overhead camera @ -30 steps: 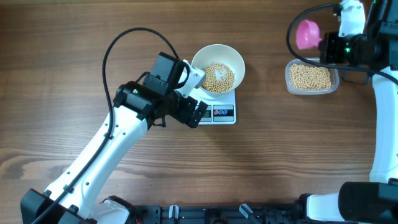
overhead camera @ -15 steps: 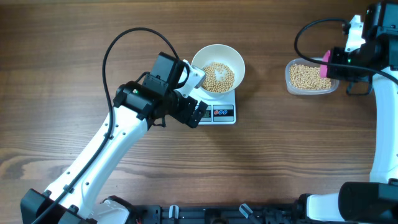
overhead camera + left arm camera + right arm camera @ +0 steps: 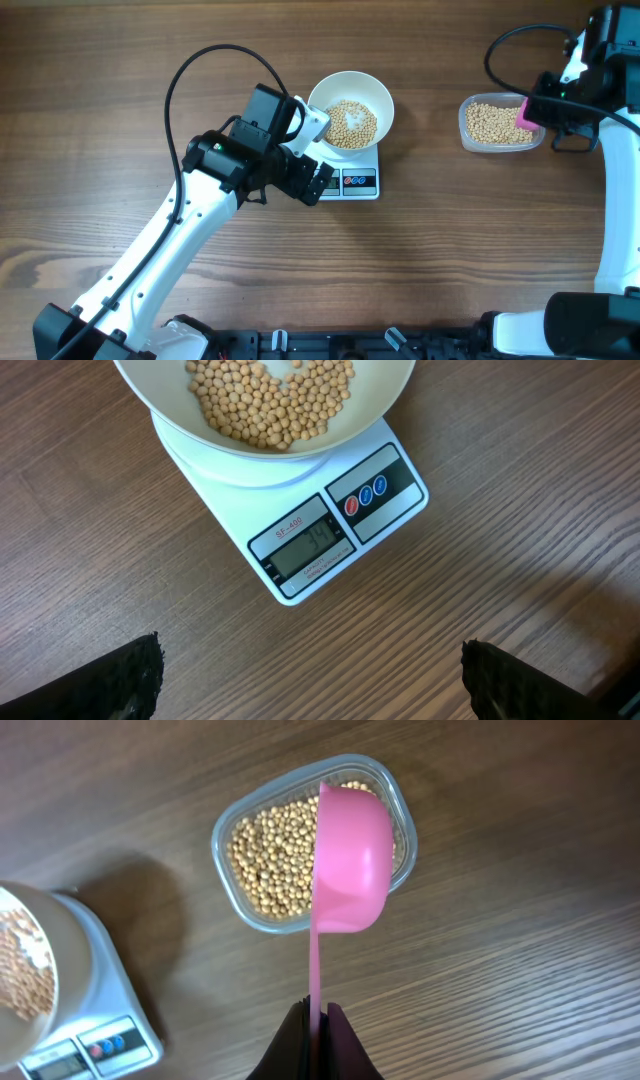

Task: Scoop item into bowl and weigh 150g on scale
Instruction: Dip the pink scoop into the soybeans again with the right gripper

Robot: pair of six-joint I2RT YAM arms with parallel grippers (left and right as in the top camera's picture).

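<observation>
The white bowl (image 3: 318,96) sits on the white scale (image 3: 362,184) and holds a heap of tan beans (image 3: 352,123). My left gripper (image 3: 318,181) hangs open just in front of the scale; in the left wrist view its dark fingertips (image 3: 138,672) stand wide over bare wood, with the bowl (image 3: 392,398), beans (image 3: 270,400) and the scale's display (image 3: 305,550) ahead. My right gripper (image 3: 320,1016) is shut on the thin handle of a pink scoop (image 3: 350,860), turned on its side over the right half of a clear tub (image 3: 224,860) of beans (image 3: 270,860).
The clear tub (image 3: 466,126) stands at the back right, well to the right of the scale. A black cable (image 3: 175,90) loops over the left arm. The right arm's white column (image 3: 615,200) stands at the table's right edge. Wood tabletop all round.
My right gripper has carried the pink scoop from behind the tub's left end to over its right end, rolling the scoop onto its side. Left arm, bowl and scale are unmoved.
</observation>
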